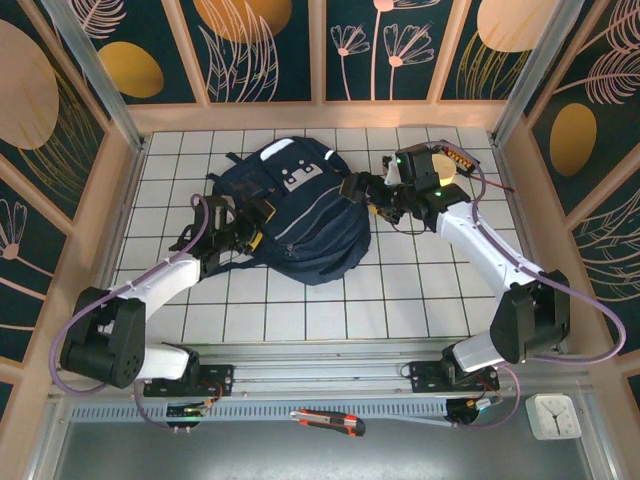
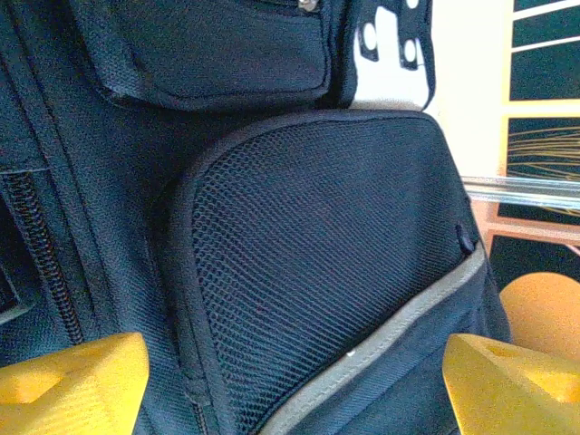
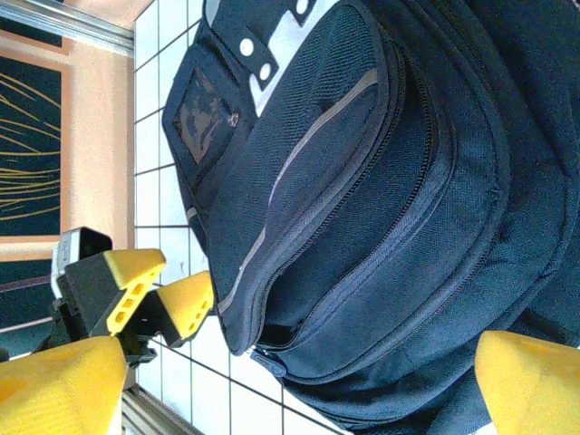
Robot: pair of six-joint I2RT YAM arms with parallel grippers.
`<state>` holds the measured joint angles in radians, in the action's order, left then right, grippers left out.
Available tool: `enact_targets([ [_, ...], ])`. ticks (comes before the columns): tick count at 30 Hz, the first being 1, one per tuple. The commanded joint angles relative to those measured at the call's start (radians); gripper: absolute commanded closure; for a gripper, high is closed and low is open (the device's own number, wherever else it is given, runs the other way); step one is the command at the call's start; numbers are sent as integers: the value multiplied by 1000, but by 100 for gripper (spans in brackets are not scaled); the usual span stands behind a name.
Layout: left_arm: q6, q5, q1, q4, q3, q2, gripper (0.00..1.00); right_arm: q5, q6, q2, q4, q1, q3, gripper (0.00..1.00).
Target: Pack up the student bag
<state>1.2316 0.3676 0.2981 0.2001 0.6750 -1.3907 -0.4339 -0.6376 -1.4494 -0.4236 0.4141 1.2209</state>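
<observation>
- The student bag (image 1: 300, 215) lies flat on the white-squares table (image 1: 250, 310), in the middle & a bit to the far side.
- It's big & dark blue. Its grey-white patch end points to the far wall.
- The bag sits right btwn the 2 grippers.
- Left gripper (image 1: 252, 226) is at the bag's left side, touching it or just beside it, can't tell which.
- In the left wrist view its yellow fingers (image 2: 72, 381) stand wide apart, w/ the bag's net pocket (image 2: 317, 263) close in front. Nothing is pinched.
- Right gripper (image 1: 365, 190) is just beside the bag's right side.
- In the right wrist view its jaws are wide apart too, holding nothing. The bag's zip side (image 3: 390, 181) is in front of it.
- That view also shows the left gripper (image 3: 159, 294) across the bag, its jaws apart.
- On the metal edge near the arm bases: a red & black cutter knife (image 1: 328, 422) and a small white clock (image 1: 553, 415).
</observation>
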Motion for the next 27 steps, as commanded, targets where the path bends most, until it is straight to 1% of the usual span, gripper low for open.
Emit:
enact_targets([
  [1, -10, 33, -8, 36, 24, -34, 16, 21, -10, 26, -10, 9, -8, 1],
  [17, -64, 27, -7, 3, 118, -145, 16, 28, -16, 23, -12, 13, -8, 1],
  [27, -103, 28, -7, -39, 178, -215, 19, 50, -17, 15, -19, 13, 17, 1],
])
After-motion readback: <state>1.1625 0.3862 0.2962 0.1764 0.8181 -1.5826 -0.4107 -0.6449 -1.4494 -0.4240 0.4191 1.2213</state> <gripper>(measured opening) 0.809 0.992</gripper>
